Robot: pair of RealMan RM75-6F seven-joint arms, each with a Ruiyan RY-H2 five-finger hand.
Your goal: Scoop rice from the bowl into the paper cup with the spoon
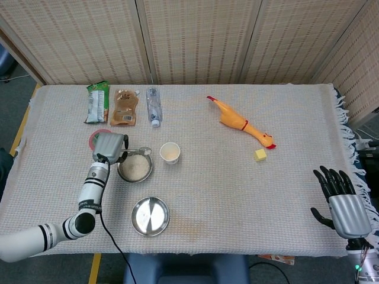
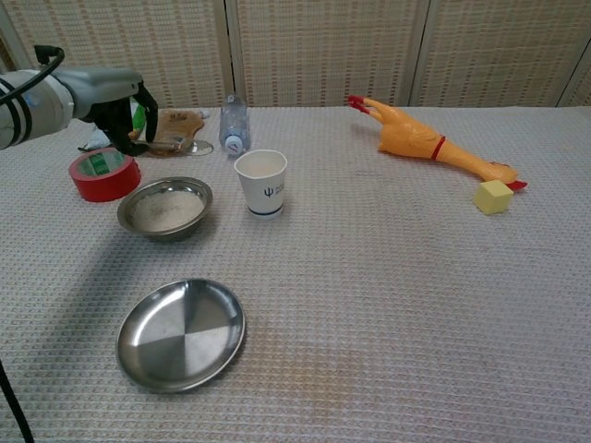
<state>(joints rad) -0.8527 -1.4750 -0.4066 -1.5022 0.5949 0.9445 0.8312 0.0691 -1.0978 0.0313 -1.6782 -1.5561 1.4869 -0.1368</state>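
Fingers (image 2: 129, 115) around spoon (image 2: 189, 146), above bowl (image 2: 165, 209)

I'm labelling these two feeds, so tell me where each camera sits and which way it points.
Head view: high above the near edge, looking down on the whole table; both arms show, left hand by the bowl, right hand idle.
Chest view: low, facing across the tabletop; only the left arm shows.
Shared: bowl, paper cup, left hand holding the spoon.
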